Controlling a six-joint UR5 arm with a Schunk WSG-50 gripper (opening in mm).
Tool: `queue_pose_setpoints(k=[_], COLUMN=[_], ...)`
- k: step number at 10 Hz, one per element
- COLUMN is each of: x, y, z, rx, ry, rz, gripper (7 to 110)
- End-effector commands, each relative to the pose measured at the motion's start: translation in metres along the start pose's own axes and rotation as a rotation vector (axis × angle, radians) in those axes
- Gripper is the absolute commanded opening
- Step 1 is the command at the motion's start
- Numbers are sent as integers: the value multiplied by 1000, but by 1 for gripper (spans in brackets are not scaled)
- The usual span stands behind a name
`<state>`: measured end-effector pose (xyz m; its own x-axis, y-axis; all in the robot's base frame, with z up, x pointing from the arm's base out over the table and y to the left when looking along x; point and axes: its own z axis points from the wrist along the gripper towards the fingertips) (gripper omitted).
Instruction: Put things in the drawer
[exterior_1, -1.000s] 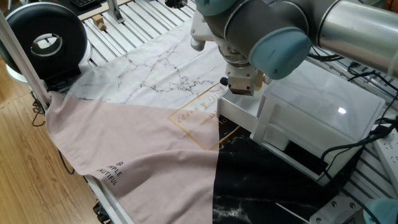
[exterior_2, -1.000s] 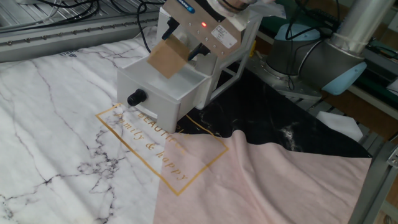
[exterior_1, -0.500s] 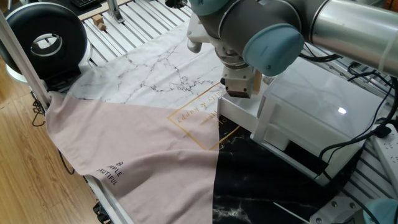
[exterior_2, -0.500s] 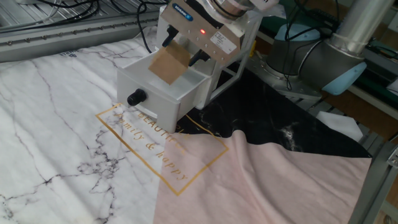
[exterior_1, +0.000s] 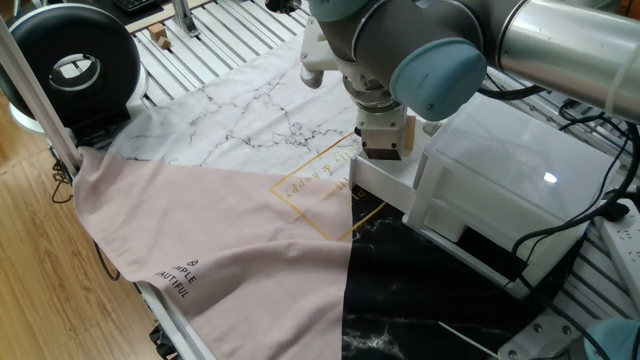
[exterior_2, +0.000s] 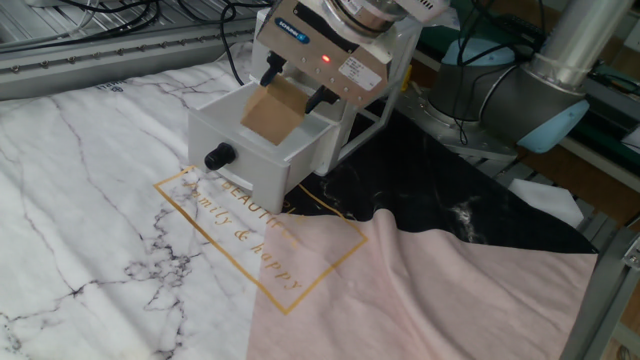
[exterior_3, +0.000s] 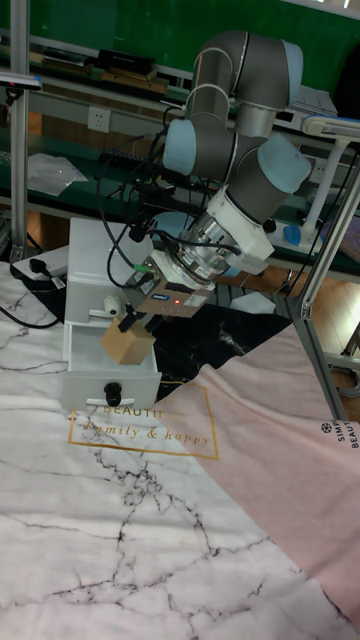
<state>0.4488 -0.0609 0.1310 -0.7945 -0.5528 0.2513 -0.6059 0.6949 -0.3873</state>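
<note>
The light-tan wooden cube (exterior_2: 272, 112) hangs tilted in the open white drawer (exterior_2: 262, 160), its lower part below the drawer's walls. My gripper (exterior_2: 290, 90) is shut on the cube, with one black finger on either side. The tall fixed view shows the same cube (exterior_3: 127, 345) under the gripper (exterior_3: 128, 325), above the drawer front (exterior_3: 85, 385) with its black knob (exterior_3: 113, 390). The drawer belongs to a white cabinet (exterior_2: 385, 85). In one fixed view the gripper hides most of the cube, and only a strip of it and the drawer's side (exterior_1: 385, 185) show.
A marble-print cloth (exterior_2: 90, 200), a pink cloth (exterior_2: 430, 290) and a black marble cloth (exterior_2: 440, 190) cover the table. A black round device (exterior_1: 70, 65) stands at a far corner. Cables run beside the cabinet (exterior_1: 560, 240). A metal frame post (exterior_3: 320, 320) stands at the right.
The gripper has lowered the cube a little further down into the drawer. The drawer and cloths have not moved.
</note>
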Motion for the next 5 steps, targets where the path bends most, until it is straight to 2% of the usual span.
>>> queue_pose_setpoints(k=[1, 4, 5], x=[5, -4, -7], y=[1, 0, -5], z=[2, 3, 4], rx=[-12, -6, 13], ry=[21, -12, -19], rz=[-43, -84, -127], gripper=[44, 44, 44])
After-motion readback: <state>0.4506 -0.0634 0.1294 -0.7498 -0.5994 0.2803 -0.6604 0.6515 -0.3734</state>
